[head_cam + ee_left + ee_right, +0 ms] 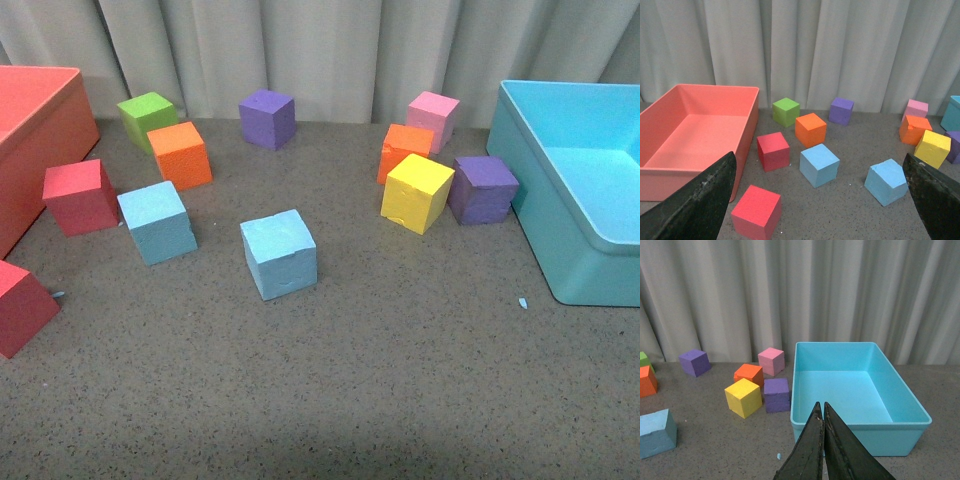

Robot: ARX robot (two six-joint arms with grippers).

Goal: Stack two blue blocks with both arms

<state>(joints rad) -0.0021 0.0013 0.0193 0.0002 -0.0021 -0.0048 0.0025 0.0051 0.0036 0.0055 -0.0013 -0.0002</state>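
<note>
Left block [157, 221], middle block [279, 254]: being shown apart.
Left gripper [817, 156]: being held wide open, empty.
Right gripper [820, 405]: being held closed, empty.

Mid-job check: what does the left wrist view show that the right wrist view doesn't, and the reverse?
Only the left wrist view shows the red bin, a red cube, a nearer red cube and the second blue block. Only the right wrist view shows the inside of the turquoise bin, with nothing seen in it, and the right gripper, shut. Both show the other blue block, the yellow cube and the pink cube.
</note>
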